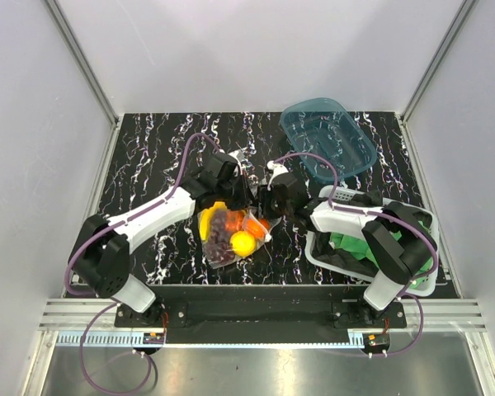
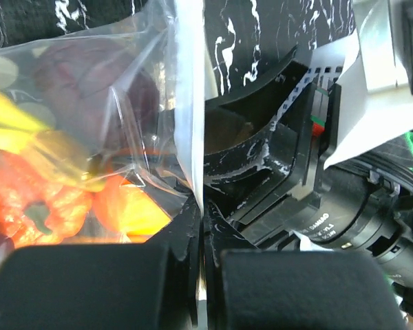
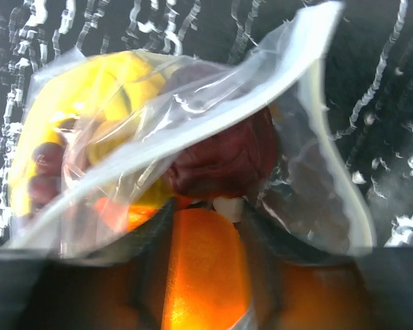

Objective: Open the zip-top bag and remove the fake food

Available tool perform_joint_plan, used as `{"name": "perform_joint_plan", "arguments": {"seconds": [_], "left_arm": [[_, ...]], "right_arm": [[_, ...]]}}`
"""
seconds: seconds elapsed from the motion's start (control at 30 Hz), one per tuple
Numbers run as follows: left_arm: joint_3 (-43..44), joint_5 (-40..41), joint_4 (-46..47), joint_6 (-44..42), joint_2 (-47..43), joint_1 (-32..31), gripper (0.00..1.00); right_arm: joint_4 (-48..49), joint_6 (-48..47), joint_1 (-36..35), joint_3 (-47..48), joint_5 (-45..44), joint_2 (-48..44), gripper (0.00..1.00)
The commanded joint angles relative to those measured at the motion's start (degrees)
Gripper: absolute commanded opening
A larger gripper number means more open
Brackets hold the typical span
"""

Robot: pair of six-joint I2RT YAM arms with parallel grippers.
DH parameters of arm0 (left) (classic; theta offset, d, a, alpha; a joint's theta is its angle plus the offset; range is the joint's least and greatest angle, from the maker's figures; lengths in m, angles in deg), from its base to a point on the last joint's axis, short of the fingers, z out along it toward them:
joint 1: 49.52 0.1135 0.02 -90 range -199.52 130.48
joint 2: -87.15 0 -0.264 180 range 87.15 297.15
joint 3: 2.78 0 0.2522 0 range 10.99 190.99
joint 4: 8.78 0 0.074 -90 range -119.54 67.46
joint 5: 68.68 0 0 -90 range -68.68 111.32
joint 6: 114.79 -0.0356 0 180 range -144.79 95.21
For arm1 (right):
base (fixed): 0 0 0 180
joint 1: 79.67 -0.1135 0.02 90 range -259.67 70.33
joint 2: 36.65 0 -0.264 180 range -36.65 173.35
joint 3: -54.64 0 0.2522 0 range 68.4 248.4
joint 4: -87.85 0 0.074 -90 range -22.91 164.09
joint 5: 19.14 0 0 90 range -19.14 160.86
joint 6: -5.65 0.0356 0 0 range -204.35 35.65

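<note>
Left tool (image 2: 201, 247) is clamped on the edge of the bag (image 1: 231, 235), toy fruit (image 1: 242, 242) inside. Right tool (image 1: 264, 205) is right at it, can't tell if it's gripping.

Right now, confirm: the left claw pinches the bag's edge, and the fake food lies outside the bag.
Not outside: the fake food sits inside the zip-top bag, per the right wrist view. The left claw does pinch its edge.
</note>
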Motion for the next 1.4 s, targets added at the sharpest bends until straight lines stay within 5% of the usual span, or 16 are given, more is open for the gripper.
{"name": "perform_joint_plan", "arguments": {"seconds": [0.0,0.2,0.3,0.77,1.07,1.37], "left_arm": [[4.4,-5.8,4.7,0.9,-2.6,-2.1,0.00],[3.9,-5.2,3.4,-0.9,-5.3,-2.1,0.00],[5.1,-5.5,1.4,-3.3,-6.7,-2.1,0.00],[5.6,-6.5,-0.6,-6.1,-14.2,-2.0,0.00],[0.5,-8.6,3.1,-9.0,-9.5,-0.9,0.00],[-4.2,-10.9,11.3,-7.9,-4.4,-0.5,0.00]], "right_arm": [[5.6,-3.0,-1.3,3.3,2.2,-1.6,0.40],[-1.5,-3.0,-1.4,3.7,6.7,-5.9,0.22],[-9.0,-3.0,-1.4,6.5,10.6,-8.1,0.23],[-34.1,-1.1,-1.1,13.1,18.5,-14.5,0.65],[-32.5,1.9,-1.6,6.0,22.4,-12.8,0.90],[-29.1,3.1,-2.4,3.4,19.4,-8.5,0.94]]}}
